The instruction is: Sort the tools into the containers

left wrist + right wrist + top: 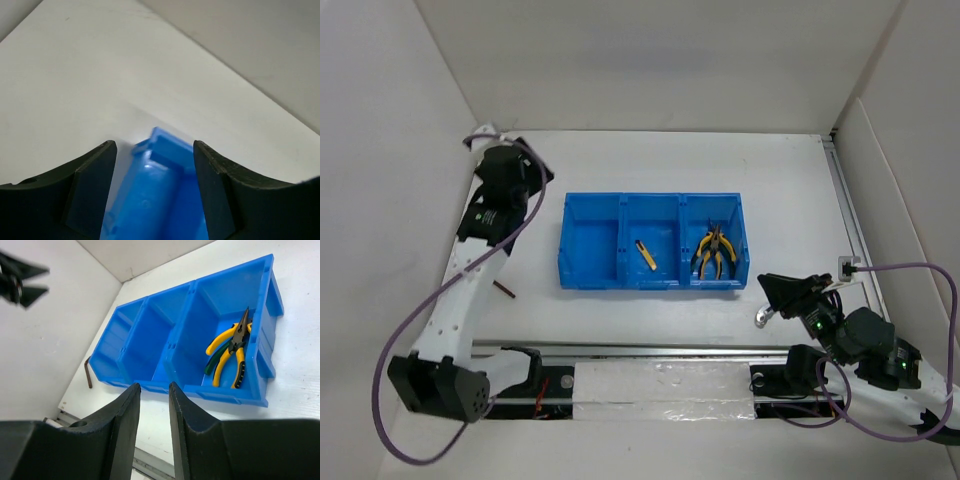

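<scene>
The left pincer [154, 150] hangs off the tray's back left corner with its matte black fingers [92, 190] well apart and nothing between them; a blue corner of the tray shows through the gap; a purple cable [395, 340] loops along that arm.

A dark, thin, L-shaped hex key [505, 290] lies on the smooth white table [670, 160], near the tray's left end but apart from it.

The tray [620, 275] is glossy blue plastic, a long rectangle split by thin walls into three square bins, lying mid-table; no tool shows in the left bin; the middle bin holds a short yellow-and-black stick [645, 255] lying aslant on its floor; the right bin holds pliers [713, 253], a yellow-handled pair with dark pointed jaws lying crossed over a dark green-handled pair.

The right pincer [154, 386] sits near the tray's right front corner, aimed at the tray; its black fingers [187, 420] stand only narrowly apart, and the slit between them looks clear.

A small silver piece [762, 317], shiny and hooked, shows just beside that pincer in the top view; whether it touches the pincer or rests on the table I cannot tell.
</scene>
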### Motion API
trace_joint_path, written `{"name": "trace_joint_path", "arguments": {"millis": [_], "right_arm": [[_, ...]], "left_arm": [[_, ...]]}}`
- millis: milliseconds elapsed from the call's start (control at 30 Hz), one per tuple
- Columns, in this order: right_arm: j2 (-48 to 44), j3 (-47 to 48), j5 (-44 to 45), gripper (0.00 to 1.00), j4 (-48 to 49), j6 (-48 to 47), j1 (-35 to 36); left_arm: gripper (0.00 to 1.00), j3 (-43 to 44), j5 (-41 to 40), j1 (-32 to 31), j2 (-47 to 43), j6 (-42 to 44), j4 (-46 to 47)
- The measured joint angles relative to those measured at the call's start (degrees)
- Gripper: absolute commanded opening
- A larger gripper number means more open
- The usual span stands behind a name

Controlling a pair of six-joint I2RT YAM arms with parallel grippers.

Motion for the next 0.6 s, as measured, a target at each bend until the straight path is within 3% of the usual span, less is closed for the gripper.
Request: {"name": "trace_joint_path", "arguments": {"millis": [100, 167, 233, 300, 467, 600], "right_arm": [[0.00, 0.00, -0.15, 0.35, 0.00, -0.09, 0.00], [0.00, 0.00, -0.15, 0.35, 0.02, -0.26, 0.00], [0.00, 0.00, -0.15, 0.35, 0.02, -0.39, 0.00], [0.00, 0.00, -0.15, 0.35, 0.02, -0.42, 0.00], [0.00, 0.00, -0.15, 0.35, 0.02, -0.44, 0.00], [0.00, 0.00, -0.13, 0.35, 0.00, -0.44, 0.00]], "left_arm": [[0.59, -11.52, 1.64, 10.32, -7.93, -1.46, -0.28], [0.66, -16.98, 2.21, 14.80, -11.63, -2.99, -0.57], [0.74, -20.44, 2.54, 18.47, -13.84, -4.79, -0.90], [0.74, -21.27, 2.40, 20.96, -13.86, -6.71, -1.75], [0.62, -18.53, 2.60, 21.70, -6.38, -10.62, -4.39], [0.61, -14.23, -0.85, 21.62, 5.25, -14.73, -8.24]]}}
